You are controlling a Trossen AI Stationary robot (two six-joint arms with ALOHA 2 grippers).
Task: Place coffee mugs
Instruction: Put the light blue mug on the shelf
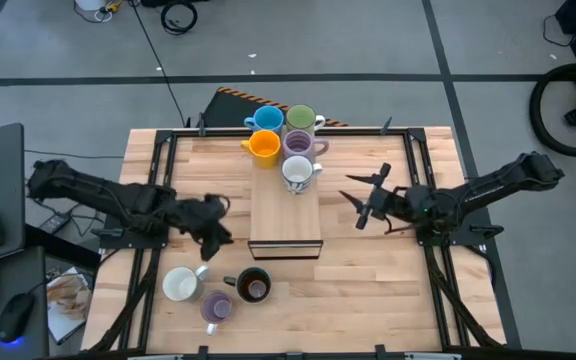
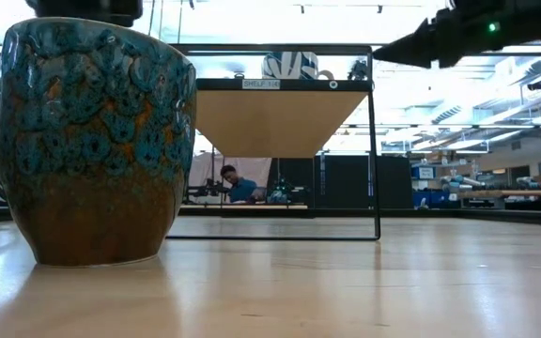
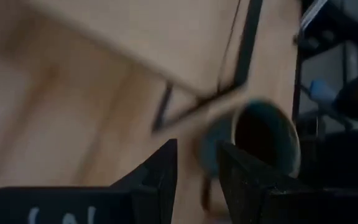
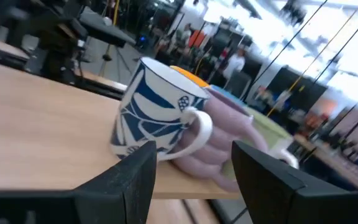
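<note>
Nearest the front edge of the table [image 1: 368, 290], three mugs sit in a loose cluster: a white mug [image 1: 179, 285], a lilac mug [image 1: 216, 307] just beside it, and the dark brown-black mug [image 1: 254, 285] a little to their right. From table height that dark mug [image 2: 87, 141] fills the near left, upright, glazed teal over brown.

Just beyond the cluster, the left gripper [image 1: 211, 228] hangs above the wood, close to the white mug and beside the front corner of the small wooden shelf [image 1: 286, 215]. Its wrist camera shows both fingers [image 3: 160, 171] with a narrow gap between them and nothing in that gap; the dark mug's rim [image 3: 263, 134] lies past the fingertips, not between them.

The shelf runs back down the middle of the table on a thin black frame. On its far half stand five mugs, close together: a white one with a blue pattern [image 1: 297, 173] nearest, a second lilac mug [image 1: 299, 145] behind it, an orange mug [image 1: 263, 146] to the left, then the blue mug [image 1: 267, 120] and the green mug [image 1: 301, 118] at the back edge.

The right gripper [image 1: 366, 199] hovers off the shelf's right side, level with the patterned white mug, jaws spread wide and empty. Its wrist view looks straight at that mug [image 4: 157, 115], handle toward the fingers.

Far behind the table, a person [image 2: 238, 186] sits at a bench.
</note>
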